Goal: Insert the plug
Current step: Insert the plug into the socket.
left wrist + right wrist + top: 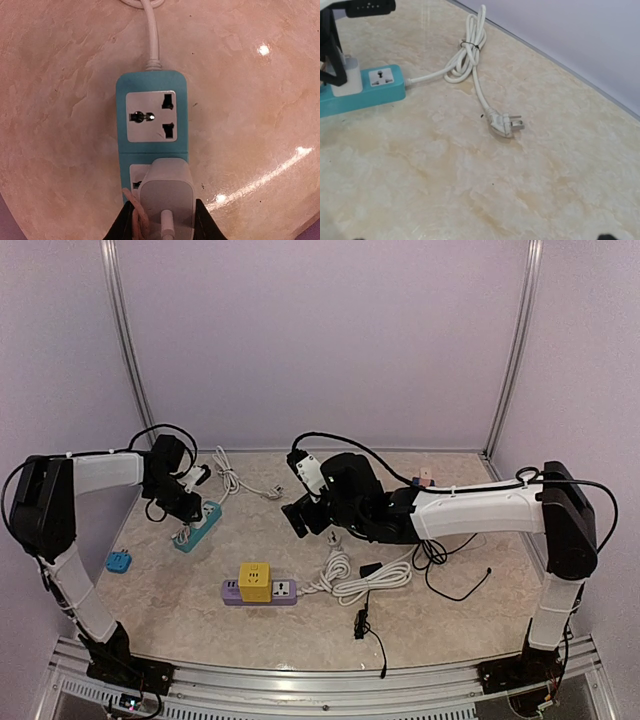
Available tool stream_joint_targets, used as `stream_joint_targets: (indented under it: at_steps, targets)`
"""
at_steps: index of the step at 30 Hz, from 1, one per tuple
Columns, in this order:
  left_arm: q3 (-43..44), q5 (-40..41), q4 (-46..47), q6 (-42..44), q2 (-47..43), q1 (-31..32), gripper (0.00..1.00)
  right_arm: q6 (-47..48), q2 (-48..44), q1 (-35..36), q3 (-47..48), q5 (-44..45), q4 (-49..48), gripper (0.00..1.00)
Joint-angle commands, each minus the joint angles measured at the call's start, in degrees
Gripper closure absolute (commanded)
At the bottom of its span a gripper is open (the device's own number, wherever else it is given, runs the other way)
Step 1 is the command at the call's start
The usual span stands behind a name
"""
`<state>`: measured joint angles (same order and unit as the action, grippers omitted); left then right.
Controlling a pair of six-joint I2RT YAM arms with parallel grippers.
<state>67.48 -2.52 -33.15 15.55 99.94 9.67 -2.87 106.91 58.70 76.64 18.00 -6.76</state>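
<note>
At the far left of the counter (150, 600) a small blue adapter (118, 561) is lying on its own, well apart from everything else. Just right of it the left claw (180, 512) is reaching down over the teal power strip (200, 522) and pinching the white plug (166, 192) from both sides, its dark fingers (124, 226) pressing against the plug's flanks. The plug is standing upright on the strip's socket at the end away from the cord; whether its pins are sitting fully home cannot be told. A pinkish band (138, 212) is hanging beside the plug on its left side. The strip's second socket (151, 116) is lying uncovered just beyond the plug.

From the strip's far end a white cord is running into a tied bundle (470, 47), and its mains connector (506, 124) is resting flat on the counter, pins pointing away from the strip.

Nearer the front, a purple power strip (285, 591) is lying with a yellow cube adapter (254, 579) sitting on its left half, and its white cable coil (348, 578) is trailing off to the right. The right claw (298, 518) is hovering above the counter to the right of the teal strip, fingers spread wide and gripping nothing. Below the coil a black lead (361, 623) is lying near the front edge, another black cable (455, 580) is looping under the right arm, and a small pinkish object (427, 479) is sitting by the back wall.
</note>
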Motion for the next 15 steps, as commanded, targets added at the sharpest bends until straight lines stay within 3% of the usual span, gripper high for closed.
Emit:
stream_joint_targets:
  at_steps: [1,10,11,12,13,15]
  targets:
    - [-1.9,4.3,-5.2,0.4,5.3,-0.3,1.0,-0.7,-1.5,0.2,-0.9,0.0,0.2,0.0]
    - [-2.2,4.1,-11.5,2.1,6.7,0.4,1.0,-0.8,-3.1,0.1,-2.5,1.1,-0.5,0.0]
    - [-2.7,3.2,-11.4,2.2,6.3,0.4,0.93,-0.8,-3.4,0.2,-2.9,1.1,-0.9,0.0]
    - [-2.9,1.4,-11.0,2.3,5.8,0.3,0.76,-0.7,-3.5,0.2,-3.1,1.2,-1.2,0.0]
    - [-2.7,-0.1,-10.4,2.2,5.1,0.2,0.5,-0.7,-3.5,0.1,-3.1,1.3,-1.3,0.0]
    - [-1.6,-2.4,-9.9,1.8,3.5,0.2,0.09,-0.7,-3.4,0.2,-2.7,0.7,-1.1,0.01]
